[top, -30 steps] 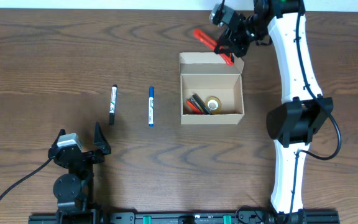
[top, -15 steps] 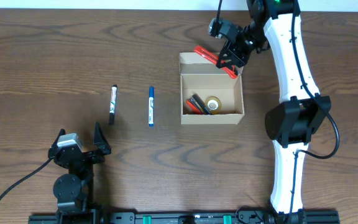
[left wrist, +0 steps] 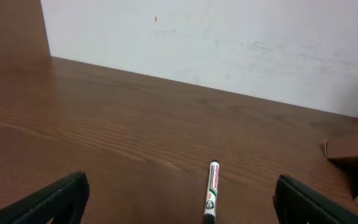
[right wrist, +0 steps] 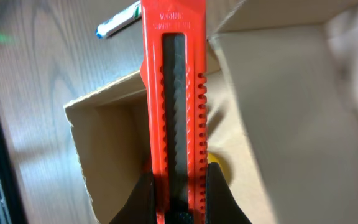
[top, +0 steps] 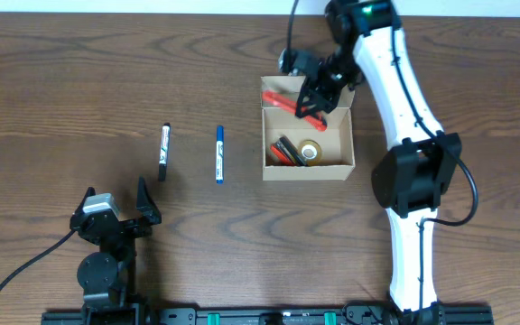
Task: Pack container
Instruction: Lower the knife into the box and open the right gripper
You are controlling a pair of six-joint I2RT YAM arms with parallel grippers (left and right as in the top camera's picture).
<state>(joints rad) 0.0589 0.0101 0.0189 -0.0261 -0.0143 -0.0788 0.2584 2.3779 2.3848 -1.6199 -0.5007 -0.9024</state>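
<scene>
The right gripper [top: 311, 102] is clamped on a red cutter [top: 285, 101] above the open box [top: 308, 169], right of table centre, probably to drop it inside. The left gripper [top: 116, 194] rests spread open; two markers [top: 219, 154] lie unpacked.

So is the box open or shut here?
Open: its flap lies folded back, and overhead the box interior shows a tape roll and pens. Right gripper holds a cutter above it.

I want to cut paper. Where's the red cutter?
Overhead view, right side: the right end effector holds the cutter over the far end of the open box.
</scene>
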